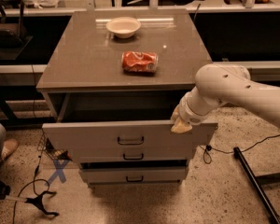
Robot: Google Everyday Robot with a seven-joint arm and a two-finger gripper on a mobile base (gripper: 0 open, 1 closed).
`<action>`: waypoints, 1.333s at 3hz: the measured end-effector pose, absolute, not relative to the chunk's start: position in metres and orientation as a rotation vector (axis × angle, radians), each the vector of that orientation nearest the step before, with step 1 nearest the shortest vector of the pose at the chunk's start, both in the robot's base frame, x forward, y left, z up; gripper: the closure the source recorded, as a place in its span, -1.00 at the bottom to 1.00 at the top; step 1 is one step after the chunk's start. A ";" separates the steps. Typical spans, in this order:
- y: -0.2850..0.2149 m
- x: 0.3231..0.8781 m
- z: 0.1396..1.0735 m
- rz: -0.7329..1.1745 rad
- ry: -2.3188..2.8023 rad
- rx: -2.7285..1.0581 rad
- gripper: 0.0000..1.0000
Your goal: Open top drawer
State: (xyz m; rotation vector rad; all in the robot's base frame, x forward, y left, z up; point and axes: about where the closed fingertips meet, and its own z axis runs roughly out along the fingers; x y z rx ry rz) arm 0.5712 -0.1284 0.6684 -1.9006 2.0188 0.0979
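The top drawer is a wide grey drawer with a small dark bar handle. It stands pulled out from the cabinet, with a dark gap behind its front. My gripper is at the upper right of the drawer front, on its top edge. The white arm reaches in from the right. Two narrower grey drawers sit below, pushed in further.
On the cabinet top lie a crushed red can and a white bowl. A black stand leg and a cable lie on the floor at right. A blue X mark and a black cable are on the floor at left.
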 end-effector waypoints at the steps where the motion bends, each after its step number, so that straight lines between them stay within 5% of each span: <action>1: -0.128 0.571 0.675 0.098 2.019 -1.901 -1.00; 4: -0.127 0.561 0.660 0.153 1.995 -2.025 -1.00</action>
